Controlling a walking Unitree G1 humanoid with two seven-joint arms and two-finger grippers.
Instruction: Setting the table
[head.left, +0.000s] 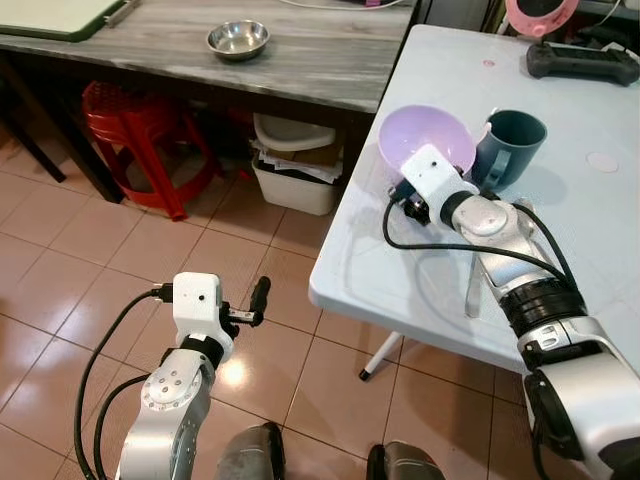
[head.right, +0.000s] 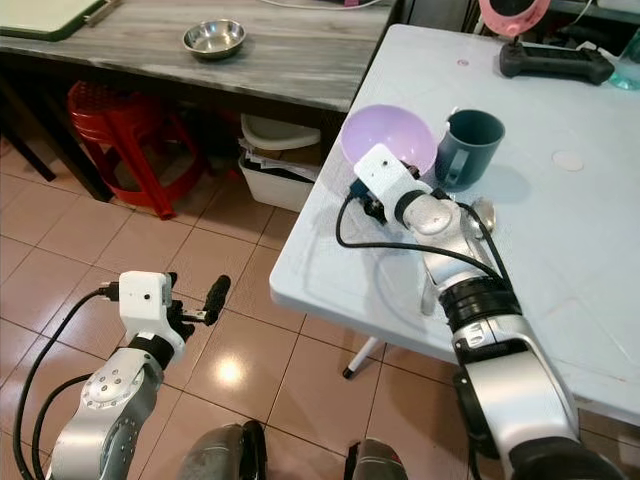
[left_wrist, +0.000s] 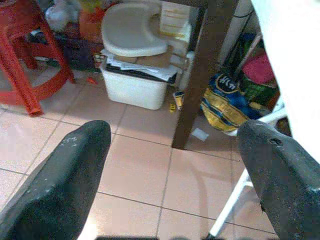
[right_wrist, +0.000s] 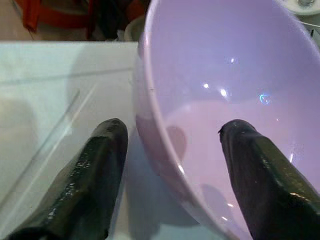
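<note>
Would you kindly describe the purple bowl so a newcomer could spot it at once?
On the white table, near its left edge, the purple bowl sits beside a dark teal mug. The right gripper straddles its rim. It is the only pale purple, wide, handleless dish there.

Home dining corner: tables (head.left: 560, 250), stool (head.left: 140, 135).

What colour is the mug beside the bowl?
The plastic mug is dark teal, clearest in the right eye view.
</note>
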